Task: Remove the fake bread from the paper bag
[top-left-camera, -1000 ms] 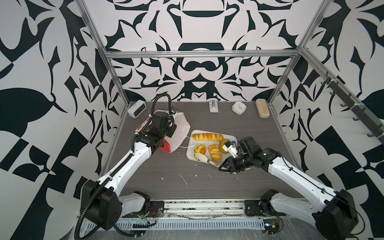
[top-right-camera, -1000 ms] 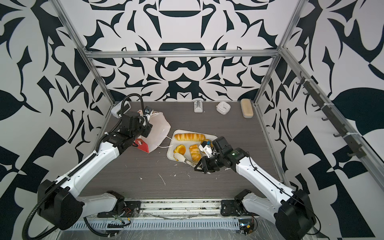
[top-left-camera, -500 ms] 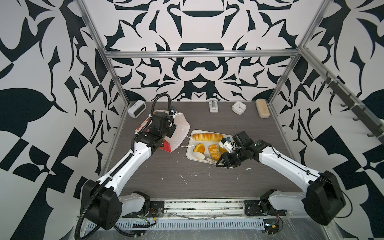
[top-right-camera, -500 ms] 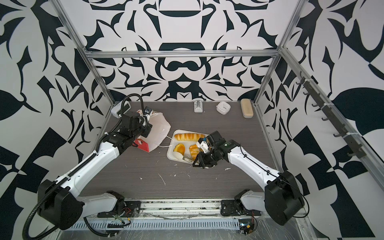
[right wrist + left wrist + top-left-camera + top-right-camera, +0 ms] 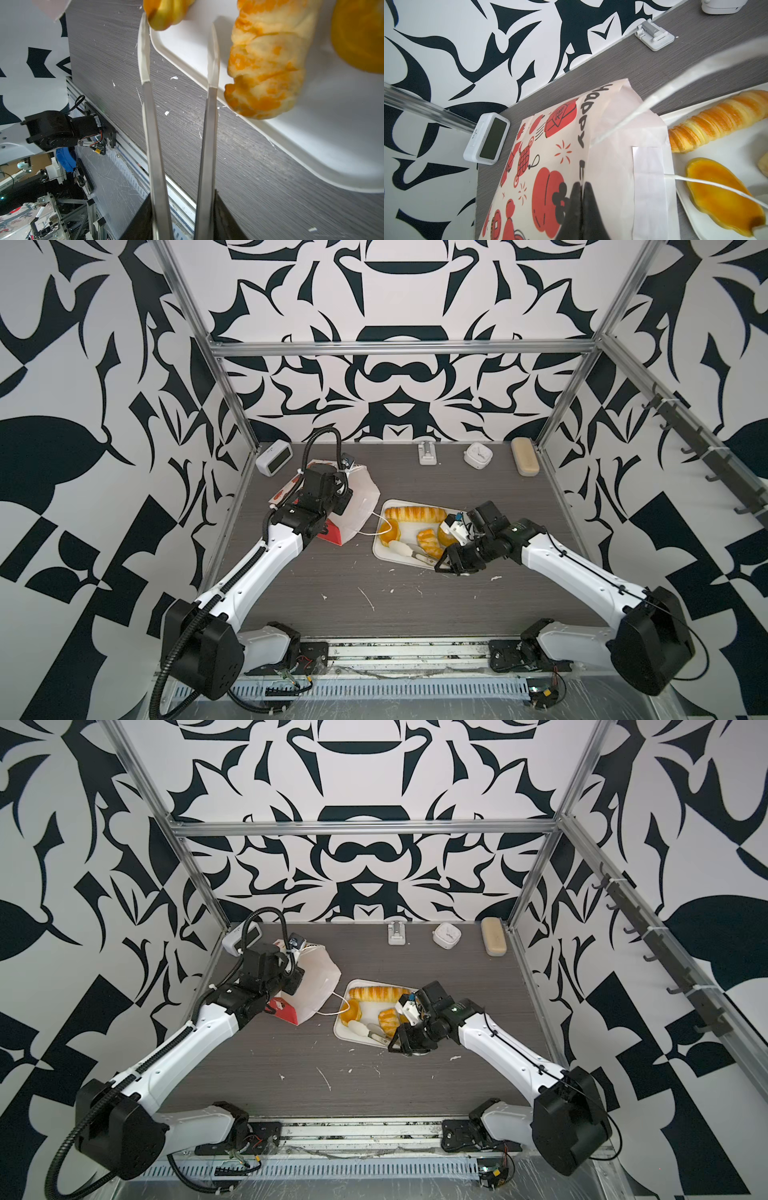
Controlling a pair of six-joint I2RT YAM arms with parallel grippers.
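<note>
Fake bread [image 5: 415, 514] flanks paper bag [image 5: 361, 510] in left tool [image 5: 581, 188]; right tool [image 5: 444, 562] grips tongs [image 5: 149, 124].

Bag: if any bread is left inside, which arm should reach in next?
Right. The right gripper holds the tongs, open and empty, over the tray edge. The left gripper is shut on the bag, steadying it.

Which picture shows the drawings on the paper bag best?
The left wrist view: the paper bag fills it close up, red drawings and lettering sharp. Both top views show the paper bag small, mostly its white inside and a red corner, partly behind the left arm. The right wrist view shows hardly any of it.
</note>
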